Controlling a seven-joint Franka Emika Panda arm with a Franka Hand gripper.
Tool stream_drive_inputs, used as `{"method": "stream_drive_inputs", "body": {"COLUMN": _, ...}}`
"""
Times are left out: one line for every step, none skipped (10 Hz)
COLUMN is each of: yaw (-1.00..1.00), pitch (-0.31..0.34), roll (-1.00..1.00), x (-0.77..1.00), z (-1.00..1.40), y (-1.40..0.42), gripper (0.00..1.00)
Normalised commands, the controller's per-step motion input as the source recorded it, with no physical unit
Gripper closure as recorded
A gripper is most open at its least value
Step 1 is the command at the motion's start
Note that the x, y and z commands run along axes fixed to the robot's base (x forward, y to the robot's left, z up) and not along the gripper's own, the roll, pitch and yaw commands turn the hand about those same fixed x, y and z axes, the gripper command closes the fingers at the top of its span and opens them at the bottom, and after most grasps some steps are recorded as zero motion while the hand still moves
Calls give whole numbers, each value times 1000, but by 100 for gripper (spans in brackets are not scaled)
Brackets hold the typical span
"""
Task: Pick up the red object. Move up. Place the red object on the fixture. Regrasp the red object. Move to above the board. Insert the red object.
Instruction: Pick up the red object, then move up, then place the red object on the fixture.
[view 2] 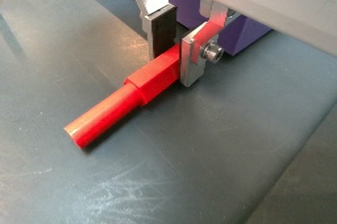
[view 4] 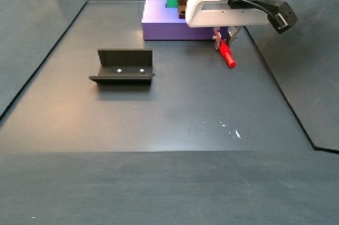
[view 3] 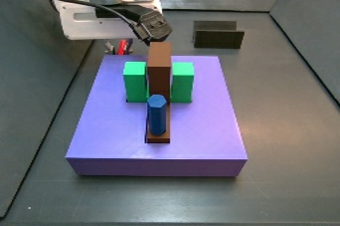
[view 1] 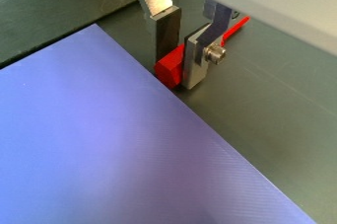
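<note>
As seen in both wrist views, the claw (view 2: 180, 50) was closed on the red object (view 2: 121, 105), which lay flat on the floor beside the board (view 1: 118, 139). Side view: fixture (view 4: 122, 67) stood well apart, nothing on it.

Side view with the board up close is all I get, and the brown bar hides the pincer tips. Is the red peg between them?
Observer: Yes. In a wrist view the pincer straddles the peg's thick end; it is clamped.
Operator: Is the peg lifted?
Observer: No, it lies flat on the floor beside the board.
Operator: Fixture free?
Observer: Yes, in a side view the fixture holds nothing.
</note>
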Motion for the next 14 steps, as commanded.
{"method": "stream_drive_inputs", "body": {"yaw": 0, "pitch": 0, "roll": 0, "x": 0, "z": 0, "y": 0, "gripper": 100}}
{"method": "stream_drive_inputs", "body": {"yaw": 0, "pitch": 0, "roll": 0, "x": 0, "z": 833, "y": 0, "gripper": 100}}
{"method": "stream_drive_inputs", "body": {"yaw": -52, "pitch": -6, "roll": -5, "x": 33, "z": 815, "y": -17, "gripper": 100}}
{"method": "stream_drive_inputs", "body": {"yaw": -40, "pitch": 30, "roll": -20, "x": -4, "z": 648, "y": -20, "gripper": 100}}
{"method": "stream_drive_inputs", "body": {"yaw": -21, "pitch": 27, "roll": -43, "x": -7, "z": 465, "y": -10, "gripper": 100}}
{"method": "stream_drive_inputs", "body": {"yaw": 0, "pitch": 0, "roll": -17, "x": 54, "z": -23, "y": -43, "gripper": 100}}
{"method": "stream_drive_inputs", "body": {"yaw": -66, "pitch": -37, "roll": -191, "x": 89, "z": -120, "y": 0, "gripper": 100}}
{"method": "stream_drive_inputs", "body": {"yaw": 0, "pitch": -177, "roll": -229, "x": 0, "z": -226, "y": -20, "gripper": 100}}
{"method": "stream_drive_inputs", "body": {"yaw": -151, "pitch": 0, "roll": -449, "x": 240, "z": -517, "y": 0, "gripper": 100}}
{"method": "stream_drive_inputs", "body": {"yaw": -60, "pitch": -251, "roll": -1000, "x": 586, "z": 11, "y": 200, "gripper": 100}}
{"method": "stream_drive_inputs", "body": {"yaw": -114, "pitch": -380, "roll": -1000, "x": 629, "z": 0, "y": 117, "gripper": 100}}
{"method": "stream_drive_inputs", "body": {"yaw": -123, "pitch": -417, "roll": -1000, "x": 646, "z": 0, "y": 97, "gripper": 100}}
{"method": "stream_drive_inputs", "body": {"yaw": -123, "pitch": -417, "roll": -1000, "x": 646, "z": 0, "y": 97, "gripper": 100}}
{"method": "stream_drive_inputs", "body": {"yaw": -126, "pitch": -411, "roll": -1000, "x": 649, "z": 0, "y": 103, "gripper": 100}}
